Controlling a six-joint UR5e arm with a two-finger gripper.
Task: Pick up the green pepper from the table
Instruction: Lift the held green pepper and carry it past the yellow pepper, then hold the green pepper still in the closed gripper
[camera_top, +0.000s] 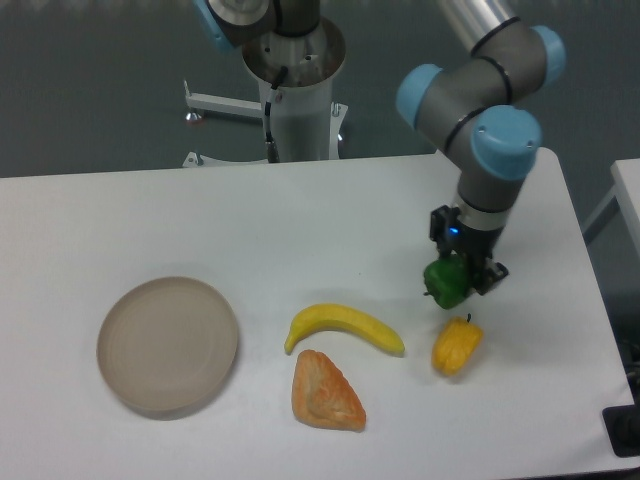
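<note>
Green and glossy, the green pepper (446, 282) sits clamped in the fingers (491, 273) of the gripper (462, 275), which close on it from either side with the black finger parts showing behind and to its right. It hangs over the right part of the white worktop (300, 220); whether its underside touches the surface or is just clear of it cannot be told from this view. A small blue light glows on the gripper body just above the pepper.

The arm (480, 100) comes down from the far right, its grey links and light-blue joint caps folding above the gripper, the wrist pointing straight down at the worktop. The robot's grey pedestal (297, 80) stands behind the far edge of the worktop, left of the arm.

Just near of the held pepper, and slightly right, a yellow-orange pepper (456, 345) lies on the worktop; the two are close but a strip of white shows between them. Left of that, a banana (343, 328) lies curved with its ends pointing toward the near side, its right tip near the green pepper but apart from it. Just near of the banana rests an orange-brown wedge-shaped food item (325, 392), nearly touching the banana's underside. Well to the left, a round beige plate (168, 346) sits alone
</note>
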